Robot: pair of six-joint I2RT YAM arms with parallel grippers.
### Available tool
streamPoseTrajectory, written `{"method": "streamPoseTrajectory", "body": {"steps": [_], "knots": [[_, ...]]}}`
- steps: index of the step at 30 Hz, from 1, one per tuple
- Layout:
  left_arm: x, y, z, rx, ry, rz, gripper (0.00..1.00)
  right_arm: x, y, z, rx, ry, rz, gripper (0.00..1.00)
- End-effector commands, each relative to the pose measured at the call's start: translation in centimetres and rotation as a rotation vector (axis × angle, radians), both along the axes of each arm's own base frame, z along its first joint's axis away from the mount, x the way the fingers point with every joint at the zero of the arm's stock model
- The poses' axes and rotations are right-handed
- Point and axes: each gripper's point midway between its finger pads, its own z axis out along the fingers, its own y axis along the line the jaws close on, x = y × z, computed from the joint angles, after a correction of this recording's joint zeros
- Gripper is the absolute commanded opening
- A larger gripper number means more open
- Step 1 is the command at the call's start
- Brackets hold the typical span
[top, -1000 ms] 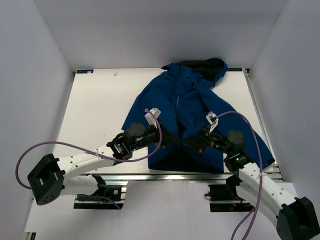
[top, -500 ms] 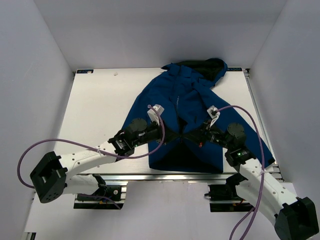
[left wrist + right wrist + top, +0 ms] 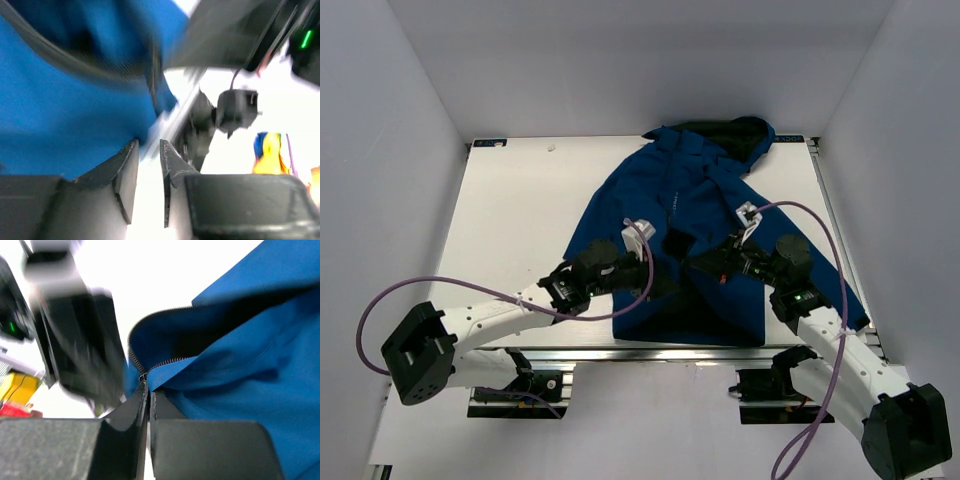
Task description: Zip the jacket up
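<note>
The royal-blue jacket (image 3: 710,195) lies spread on the white table (image 3: 510,220), hood at the far right. Its front is open near the hem, and black lining (image 3: 678,243) shows there. My left gripper (image 3: 660,278) hovers over the hem's left half. In the left wrist view its jaws (image 3: 149,150) stand a little apart with nothing between them, blue fabric (image 3: 60,115) just to their left. My right gripper (image 3: 703,264) sits at the front opening. In the right wrist view it (image 3: 148,390) is shut on the pull at the zipper slider (image 3: 143,376), where the two rows of teeth (image 3: 132,352) meet.
The table ends at a metal rail (image 3: 650,352) along its near edge, with grey walls on three sides. Purple cables (image 3: 470,295) loop from both arms. The two wrists are close together over the hem, and the left arm (image 3: 75,335) fills the right wrist view's left side.
My left gripper has opened and let go of the jacket's hem. The right gripper, still shut, has moved a little farther up the front opening. A black flap of lining now shows.
</note>
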Motion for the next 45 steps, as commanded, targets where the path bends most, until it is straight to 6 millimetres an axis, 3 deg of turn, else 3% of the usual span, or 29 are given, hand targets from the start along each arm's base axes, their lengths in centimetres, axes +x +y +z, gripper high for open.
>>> {"method": "streamPoseTrajectory", "body": {"steps": [1, 4, 6, 9, 17, 22, 27, 28, 30, 36, 39, 45], "knots": [[-3.8, 0.3, -2.8, 0.064, 0.128, -0.115, 0.35, 0.9, 0.0, 4.9, 0.111, -0.171, 0.000, 0.00], [-3.1, 0.2, -1.6, 0.026, 0.106, -0.084, 0.53, -0.4, 0.3, 3.3, 0.107, -0.141, 0.053, 0.00], [-2.3, 0.6, -0.8, 0.006, 0.089, -0.037, 0.74, -1.0, 0.3, 2.0, 0.075, -0.116, 0.060, 0.00], [-2.0, 1.1, -0.3, -0.034, 0.089, -0.013, 0.83, -1.5, 0.0, 1.0, 0.057, -0.096, 0.056, 0.00], [-0.9, 3.3, 0.3, -0.066, 0.110, 0.066, 0.90, -2.7, 0.0, 0.4, 0.053, -0.073, 0.104, 0.00], [-0.3, 3.8, -0.5, -0.130, 0.175, 0.072, 0.90, -3.3, 0.1, 0.4, 0.057, -0.063, 0.136, 0.00], [0.2, 2.2, 0.3, -0.236, 0.188, -0.017, 0.84, -3.4, 0.2, 0.3, 0.058, -0.060, 0.142, 0.00], [0.1, 1.7, 1.3, -0.272, 0.163, -0.057, 0.84, -3.4, 0.2, 0.2, 0.057, -0.055, 0.142, 0.00], [0.1, 1.1, 0.8, -0.282, 0.194, -0.088, 0.83, -3.4, 0.2, 0.1, 0.056, -0.048, 0.147, 0.00], [-0.2, 0.8, 2.0, -0.384, 0.211, -0.182, 0.80, -3.2, 0.1, -0.8, 0.032, -0.032, 0.127, 0.00], [-0.2, 0.8, 2.4, -0.417, 0.213, -0.195, 0.76, -3.1, 0.1, -1.2, 0.027, -0.024, 0.124, 0.00], [-0.4, 0.3, 3.3, -0.480, 0.210, -0.249, 0.55, -3.1, 0.1, -1.7, 0.022, -0.009, 0.125, 0.00]]}}
